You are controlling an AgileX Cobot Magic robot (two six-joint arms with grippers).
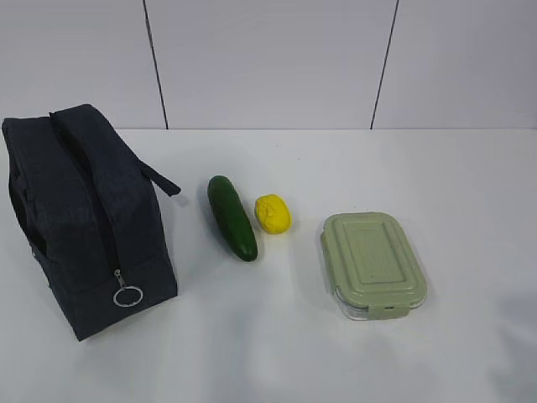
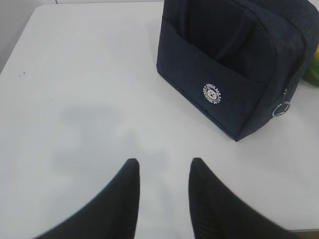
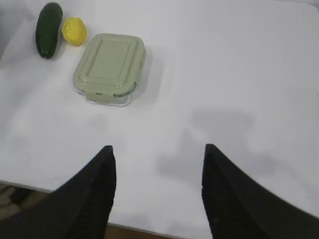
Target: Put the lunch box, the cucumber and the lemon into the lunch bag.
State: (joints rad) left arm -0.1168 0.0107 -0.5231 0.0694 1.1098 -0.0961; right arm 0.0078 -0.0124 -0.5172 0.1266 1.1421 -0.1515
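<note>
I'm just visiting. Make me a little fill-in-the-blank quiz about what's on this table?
1. The lemon lies between the lunch box and the ____.
2. The lunch bag has its zipper ____.
3. The lunch box lid is ____ in colour.
4. Both end effectors hold ____.

Missing words: cucumber; closed; green; nothing

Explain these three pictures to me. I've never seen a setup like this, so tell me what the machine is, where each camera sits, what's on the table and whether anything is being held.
This is a two-armed robot. One picture looks at the white table from the front; the other two come from cameras on each wrist. The dark prongs are the left gripper and right gripper, both open and holding nothing. On the table stand a zipped navy lunch bag, then a cucumber, a lemon and a green-lidded lunch box. Nothing is packed yet.
</note>
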